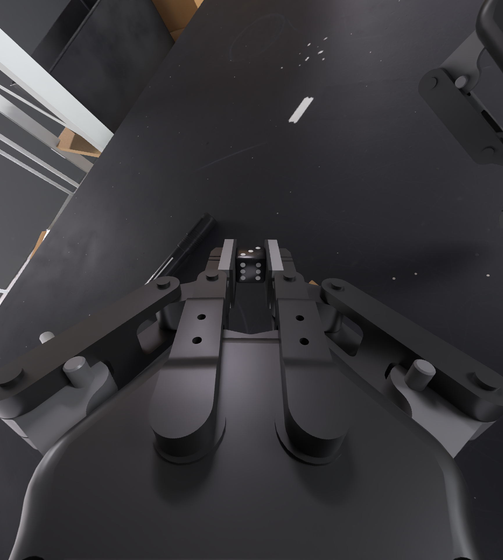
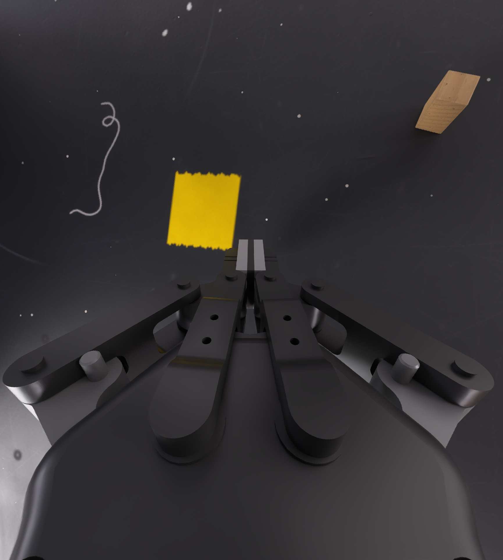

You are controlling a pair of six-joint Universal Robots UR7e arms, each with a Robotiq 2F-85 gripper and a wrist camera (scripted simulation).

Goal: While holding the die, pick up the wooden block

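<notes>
In the left wrist view my left gripper [image 1: 250, 253] is shut on a black die [image 1: 250, 266] with white pips, held between its two grey pads above the dark table. In the right wrist view my right gripper [image 2: 250, 254] is shut with nothing between its pads, above the table. The wooden block [image 2: 447, 102], a light tan cuboid, lies on the table far to the upper right of the right gripper, well apart from it. The right gripper's linkage also shows at the right edge of the left wrist view [image 1: 468, 118].
A black marker pen [image 1: 189, 245] lies on the table just left of the left gripper. A yellow patch of tape [image 2: 204, 210] is stuck on the table just left of the right gripper's tips. A white tape strip [image 1: 301, 109] and chalk scribble [image 2: 104, 160] mark the table. The table edge [image 1: 98, 163] runs along the left, with shelving beyond.
</notes>
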